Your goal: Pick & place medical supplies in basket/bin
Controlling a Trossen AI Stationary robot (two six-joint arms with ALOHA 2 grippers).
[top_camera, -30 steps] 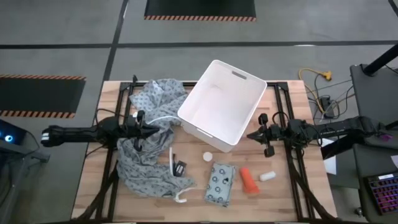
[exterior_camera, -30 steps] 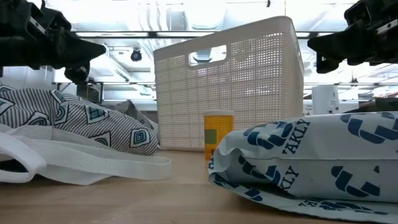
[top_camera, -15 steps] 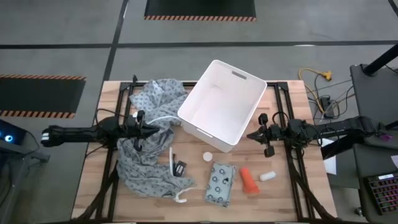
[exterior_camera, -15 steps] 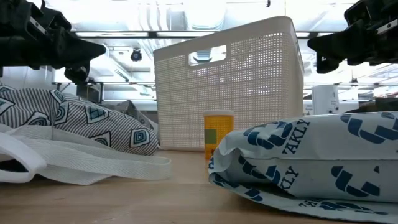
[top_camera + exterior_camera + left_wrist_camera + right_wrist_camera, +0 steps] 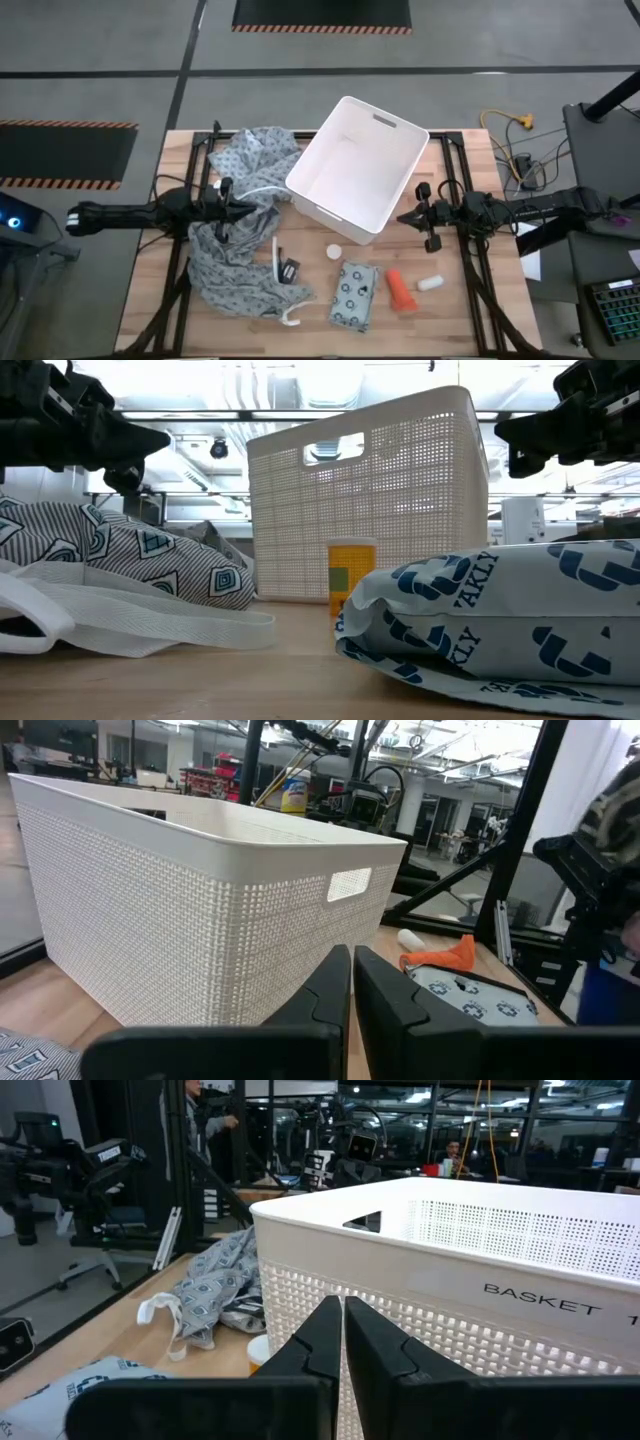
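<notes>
The white basket (image 5: 358, 168) stands on the table's far middle. In front of it lie a pale teal ring-printed packet (image 5: 353, 296), an orange bottle (image 5: 400, 290) on its side and a short white cylinder (image 5: 430, 283). A white round disc (image 5: 334, 252) shows in the low view as an upright amber vial (image 5: 352, 575). My left gripper (image 5: 255, 208) hovers shut over the patterned cloth, left of the basket. My right gripper (image 5: 402, 217) hovers shut, right of the basket's near corner. Both stay above the table, touching nothing.
A grey patterned gown (image 5: 238, 255) with white ties sprawls over the table's left half, with a small black object (image 5: 290, 268) beside it. Bare wood lies along the near edge and at the right. Cables and equipment sit off the table's right edge.
</notes>
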